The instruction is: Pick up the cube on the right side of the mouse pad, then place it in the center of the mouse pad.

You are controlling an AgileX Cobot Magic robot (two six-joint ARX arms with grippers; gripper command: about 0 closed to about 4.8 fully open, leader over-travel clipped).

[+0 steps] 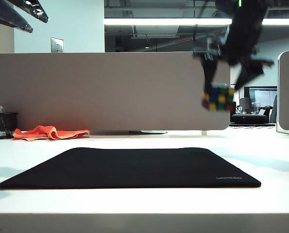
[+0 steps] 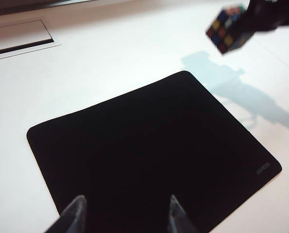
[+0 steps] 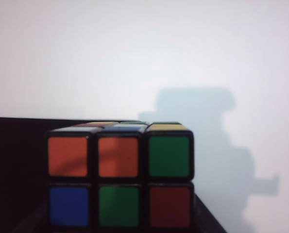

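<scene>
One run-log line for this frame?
right end effector: holds cube aloft, over right end of mouse pad | left end effector: open, empty | phase: carry

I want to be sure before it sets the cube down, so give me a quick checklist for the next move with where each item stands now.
1. Cube held by right gripper: ok, lifted off the table.
2. Grip secure: cannot tell, fingers hidden in the right wrist view.
3. Cube above the mouse pad centre: not ok, it hangs over the pad's right end.
4. Pad centre free: ok.
5. Left gripper out of the way: ok, open, raised at the pad's left side.
</scene>
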